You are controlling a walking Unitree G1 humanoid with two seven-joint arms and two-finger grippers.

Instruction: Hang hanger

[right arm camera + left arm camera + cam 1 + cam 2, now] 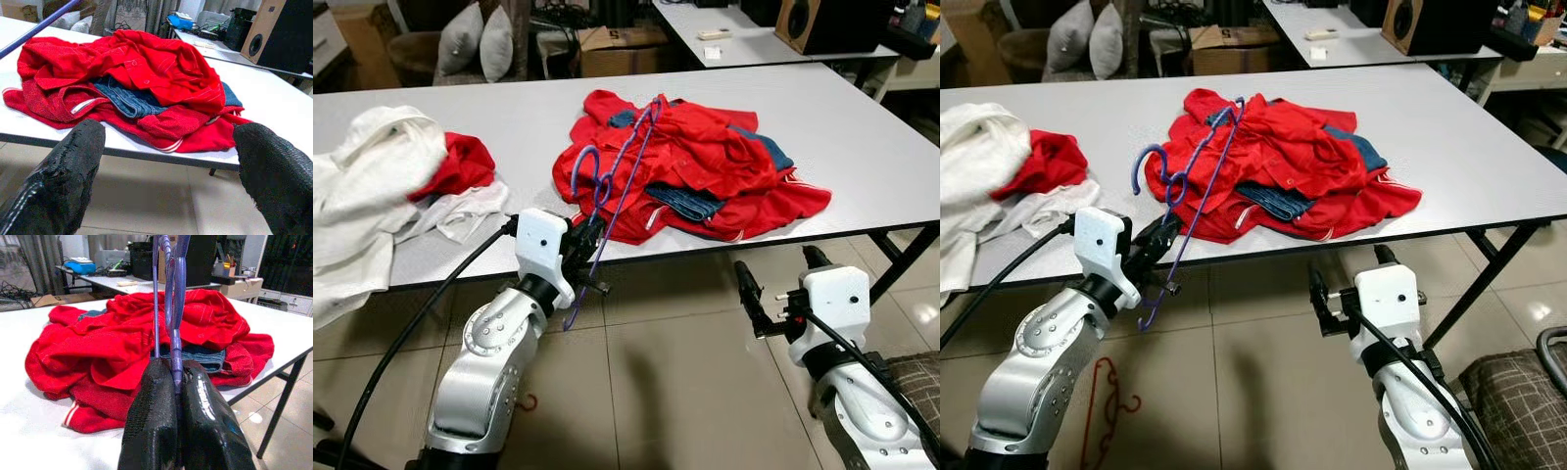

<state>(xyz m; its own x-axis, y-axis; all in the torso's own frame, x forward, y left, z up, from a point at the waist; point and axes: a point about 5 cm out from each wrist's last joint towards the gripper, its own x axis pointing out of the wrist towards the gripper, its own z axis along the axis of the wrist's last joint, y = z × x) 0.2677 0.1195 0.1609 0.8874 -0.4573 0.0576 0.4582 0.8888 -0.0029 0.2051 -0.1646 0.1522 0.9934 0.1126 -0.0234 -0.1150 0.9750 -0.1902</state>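
Note:
My left gripper [587, 247] is shut on a purple hanger [612, 196] at the table's front edge. The hanger slants up over a heap of red clothes [690, 162], its hook [588, 171] toward the left. In the left wrist view the hanger's purple wire [168, 298] rises from between the two closed black fingers [156, 426]. My right gripper [773, 284] is open below the table edge, to the right, with nothing in it. Its fingers [63, 181] face the red heap [142, 68] and a blue denim piece [127, 100].
The grey table [862, 147] also carries a white and red laundry pile [382, 191] at the left. Its black leg [901, 259] stands at the right. A red hanger [1107, 411] lies on the tiled floor. A second table [744, 44], boxes and cushions stand behind.

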